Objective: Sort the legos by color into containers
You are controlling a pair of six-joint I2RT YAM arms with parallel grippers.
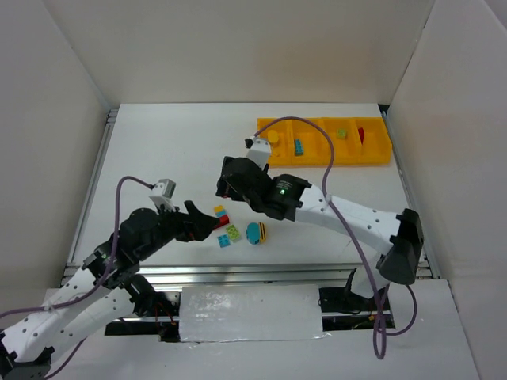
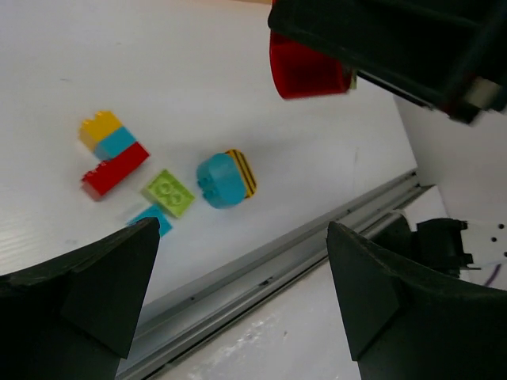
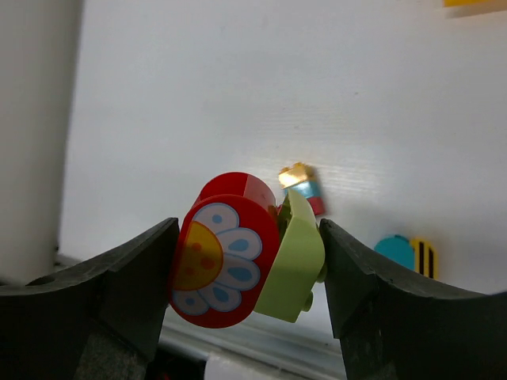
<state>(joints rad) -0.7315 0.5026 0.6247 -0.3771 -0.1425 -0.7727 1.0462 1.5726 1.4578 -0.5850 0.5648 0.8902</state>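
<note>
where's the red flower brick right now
Right wrist view: the red flower brick, joined to a light green brick, is clamped in the right gripper, the yellow-blue-red stack beyond it.

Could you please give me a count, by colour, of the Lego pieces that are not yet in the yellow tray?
Multicoloured: 1, the red-blue-yellow stack
Light green: 1, the flat brick
Blue: 2, the small tile and the rounded piece with a striped end
Red with green: 1, the flower piece in the right gripper
Total: 5
</note>
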